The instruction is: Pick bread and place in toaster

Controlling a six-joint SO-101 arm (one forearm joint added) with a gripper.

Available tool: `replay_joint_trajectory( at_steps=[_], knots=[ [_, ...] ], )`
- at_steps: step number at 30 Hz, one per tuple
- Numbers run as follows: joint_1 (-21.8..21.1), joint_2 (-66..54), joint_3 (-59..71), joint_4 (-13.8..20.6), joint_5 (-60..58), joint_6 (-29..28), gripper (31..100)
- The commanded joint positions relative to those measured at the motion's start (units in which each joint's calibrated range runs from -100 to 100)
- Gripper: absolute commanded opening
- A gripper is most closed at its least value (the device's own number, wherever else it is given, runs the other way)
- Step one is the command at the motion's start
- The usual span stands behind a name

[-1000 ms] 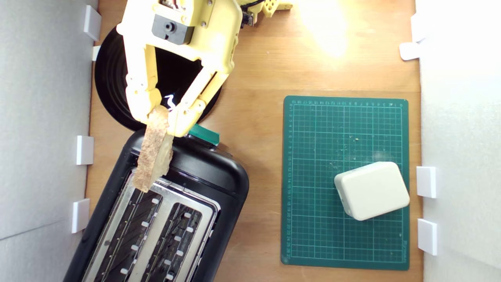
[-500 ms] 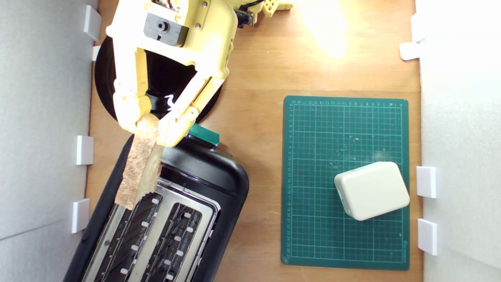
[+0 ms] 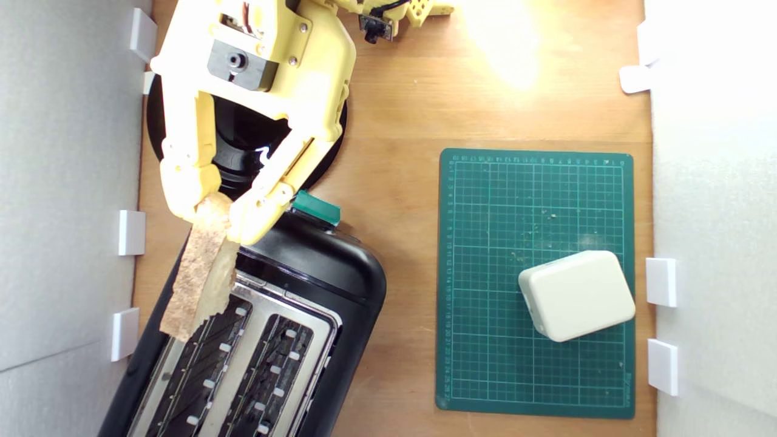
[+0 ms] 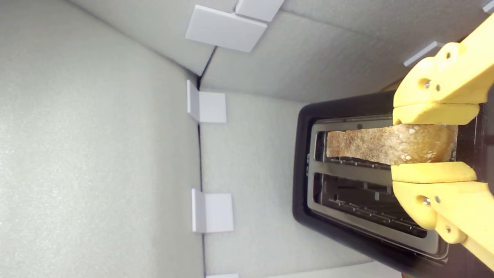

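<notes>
Overhead, the yellow gripper (image 3: 213, 212) reaches down from the exterior view's top edge, its two fingers (image 4: 434, 114) clamped on one end of the bread slice (image 3: 197, 276). Edge-on, the slice hangs over the black toaster's (image 3: 328, 267) slot nearer the exterior view's left, above the silver top plate (image 4: 349, 172).

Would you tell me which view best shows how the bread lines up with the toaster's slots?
The wrist view: the bread runs lengthwise along one toaster slot. The exterior view shows it above the toaster's left part.
</notes>
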Motion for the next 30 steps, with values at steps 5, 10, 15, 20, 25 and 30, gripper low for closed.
replay_joint_trajectory(
  at_steps=[5, 10, 15, 20, 25, 30],
  knots=[
    [0.70, 1.72, -3.03, 0.29, -2.33, 0.01, 52.1],
    [1.18, 2.06, -3.03, 0.29, -2.33, 0.01, 52.1],
    [1.18, 2.55, -3.03, 0.29, -2.33, 0.11, 52.1],
    [1.26, 4.14, -3.03, 0.29, -2.33, 0.06, 52.1],
    [1.26, 4.88, -3.03, 0.29, -2.33, 0.01, 52.1],
    [1.26, 5.05, -2.94, 0.39, -2.33, 0.06, 52.1]
  ],
)
